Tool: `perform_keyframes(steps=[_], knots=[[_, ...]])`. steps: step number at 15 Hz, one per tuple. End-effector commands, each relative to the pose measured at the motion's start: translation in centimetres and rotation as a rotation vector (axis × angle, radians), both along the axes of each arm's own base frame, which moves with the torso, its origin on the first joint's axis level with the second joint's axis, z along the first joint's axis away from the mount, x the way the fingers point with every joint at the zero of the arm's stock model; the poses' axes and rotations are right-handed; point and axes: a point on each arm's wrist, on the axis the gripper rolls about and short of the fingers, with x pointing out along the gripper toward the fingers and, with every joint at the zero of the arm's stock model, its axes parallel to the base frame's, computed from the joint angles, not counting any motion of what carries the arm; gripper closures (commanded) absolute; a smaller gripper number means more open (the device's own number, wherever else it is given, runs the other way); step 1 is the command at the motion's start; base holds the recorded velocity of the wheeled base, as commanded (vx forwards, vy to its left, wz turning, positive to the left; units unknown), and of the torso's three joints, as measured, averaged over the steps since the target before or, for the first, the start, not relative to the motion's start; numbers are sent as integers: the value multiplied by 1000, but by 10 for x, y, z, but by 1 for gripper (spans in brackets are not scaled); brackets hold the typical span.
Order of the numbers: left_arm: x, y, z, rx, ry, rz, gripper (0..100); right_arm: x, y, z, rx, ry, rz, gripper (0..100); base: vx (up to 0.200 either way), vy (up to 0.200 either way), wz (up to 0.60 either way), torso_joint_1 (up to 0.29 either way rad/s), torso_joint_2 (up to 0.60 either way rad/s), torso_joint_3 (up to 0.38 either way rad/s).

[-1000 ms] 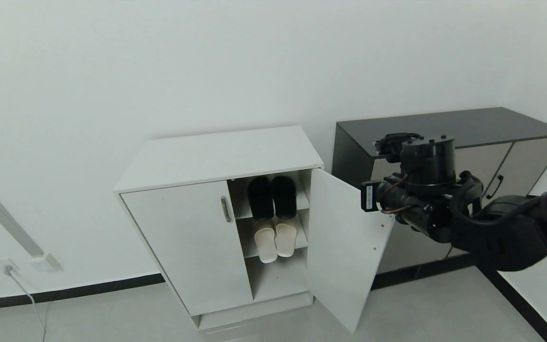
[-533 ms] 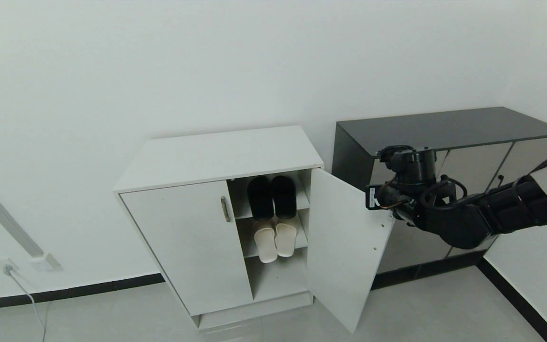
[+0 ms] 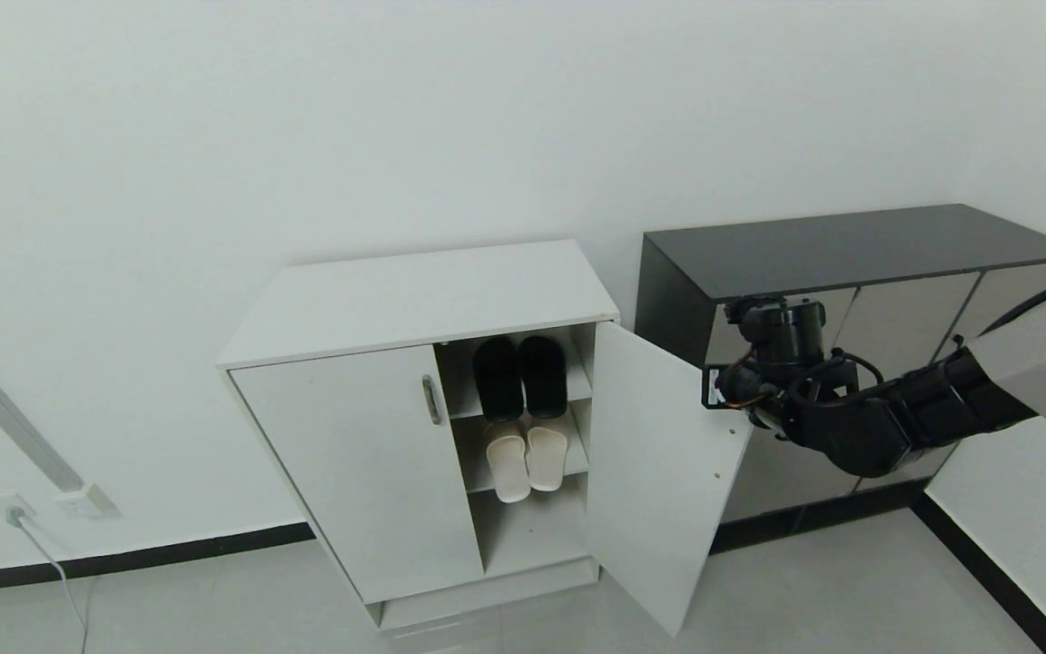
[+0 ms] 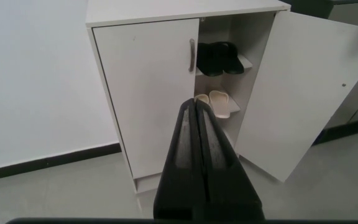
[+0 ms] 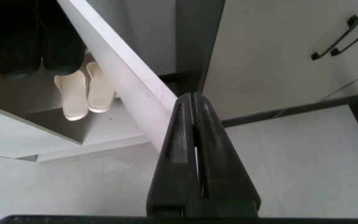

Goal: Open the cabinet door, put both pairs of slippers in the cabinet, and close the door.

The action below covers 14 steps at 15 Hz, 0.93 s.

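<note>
The right arm has drawn away from the head camera and dropped lower, and the right gripper point(image 3: 712, 386) now sits at the upper free corner of the open door point(image 3: 659, 472). The door itself has not shifted. The gripper's fingers are pressed together with only a thin slit between them and hold nothing. In the right wrist view the tip point(image 5: 195, 98) lies against the door's edge, though contact cannot be told. The cabinet point(image 3: 414, 300) stands against the wall. Its left door point(image 3: 369, 472) is shut and its right door is swung out over the floor, the free edge angled toward the dark sideboard point(image 3: 850, 245) beside the cabinet. The right gripper sits in the narrow gap between them. Inside the cabinet, the black slippers point(image 3: 520, 377) rest on the top shelf and the white slippers point(image 3: 527, 459) on the shelf below, toes over its front edge. The left gripper point(image 4: 195, 104), fingers closed and empty, hangs in front of the cabinet above the floor, well apart from it.
</note>
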Motion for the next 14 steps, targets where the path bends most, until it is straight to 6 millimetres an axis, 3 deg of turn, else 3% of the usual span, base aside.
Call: perform_keyframes(steps=[1, 9, 11, 14], knots=[[0, 0, 0, 0, 0, -1, 100, 2, -1, -3, -3, 7, -4, 100, 0, 0, 0, 0, 0, 0], [0, 0, 0, -2, 0, -1, 100, -5, 6, -9, -19, 31, 19, 100, 0, 0, 0, 0, 0, 0], [0, 0, 0, -2, 0, 1, 100, -15, 16, -8, -22, 32, 50, 100, 0, 0, 0, 0, 0, 0], [0, 0, 0, -3, 0, 1, 100, -44, 44, -5, -28, 41, 140, 100, 0, 0, 0, 0, 0, 0]])
